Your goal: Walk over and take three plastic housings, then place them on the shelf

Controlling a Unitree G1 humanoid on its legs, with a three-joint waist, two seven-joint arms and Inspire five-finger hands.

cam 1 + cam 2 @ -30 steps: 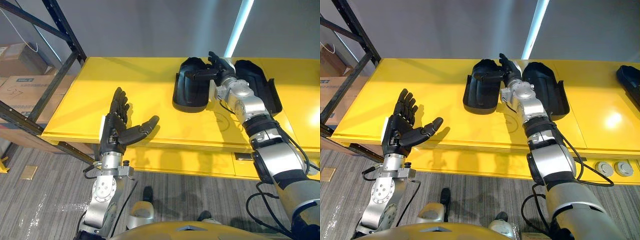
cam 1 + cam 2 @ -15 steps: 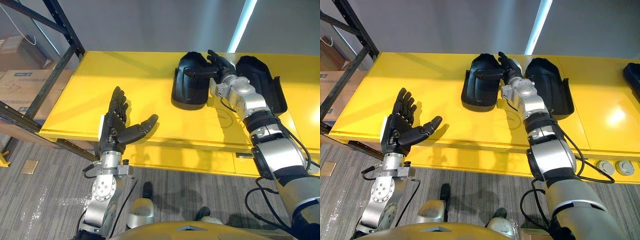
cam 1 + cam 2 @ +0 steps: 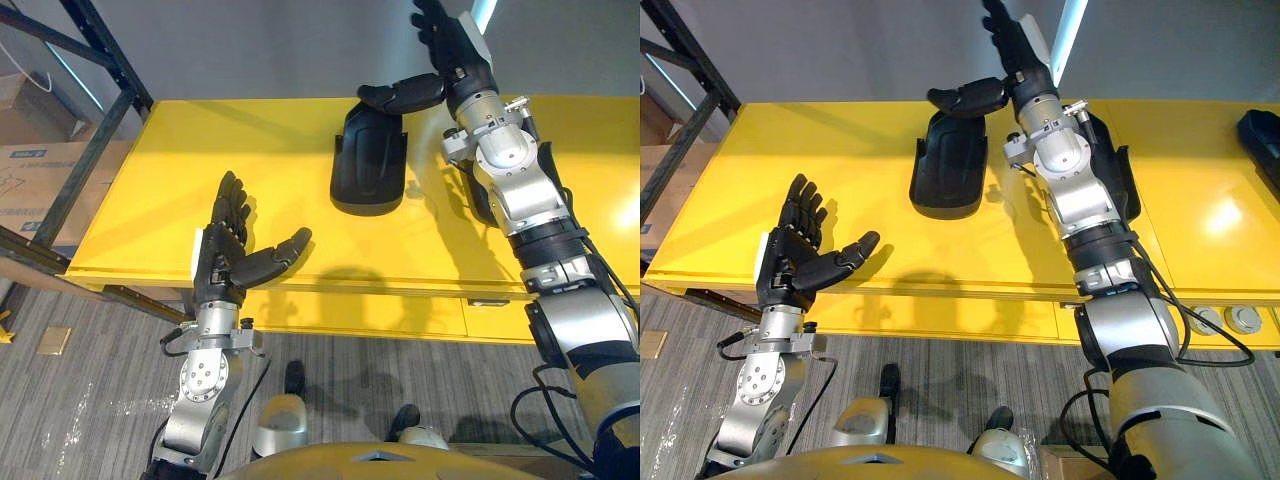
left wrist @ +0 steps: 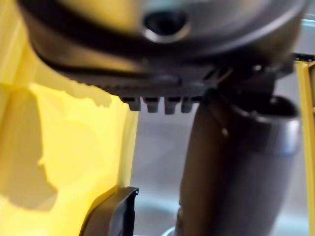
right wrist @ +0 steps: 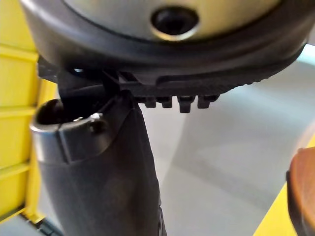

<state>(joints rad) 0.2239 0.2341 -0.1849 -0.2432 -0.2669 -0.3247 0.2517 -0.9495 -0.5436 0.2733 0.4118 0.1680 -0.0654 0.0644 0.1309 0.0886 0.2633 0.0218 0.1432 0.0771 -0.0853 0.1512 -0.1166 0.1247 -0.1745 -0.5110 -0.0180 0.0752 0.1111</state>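
A black plastic housing [image 3: 368, 165] lies on the yellow shelf [image 3: 200, 170]. My right hand [image 3: 460, 55] is raised above its far end, open, fingers straight and pointing up, thumb [image 3: 402, 94] stretched out over the housing, holding nothing. A second housing [image 3: 1123, 185] lies just right of the first, partly hidden behind my right forearm. A third housing [image 3: 1262, 135] lies at the shelf's far right edge. My left hand [image 3: 222, 262] hovers open and empty, palm facing right, over the shelf's front left edge. The left wrist view shows yellow shelf and a black housing edge [image 4: 110, 216].
A black rack upright [image 3: 100, 110] slants down at the left, with cardboard boxes [image 3: 35, 185] behind it. Grey carpet lies below the shelf's front edge. A grey wall closes the shelf at the back. Two round sockets [image 3: 1225, 318] sit on the shelf's front right.
My right hand has risen from between the two housings to well above them, its thumb off the left housing. The camera has shifted. My left hand keeps its pose.
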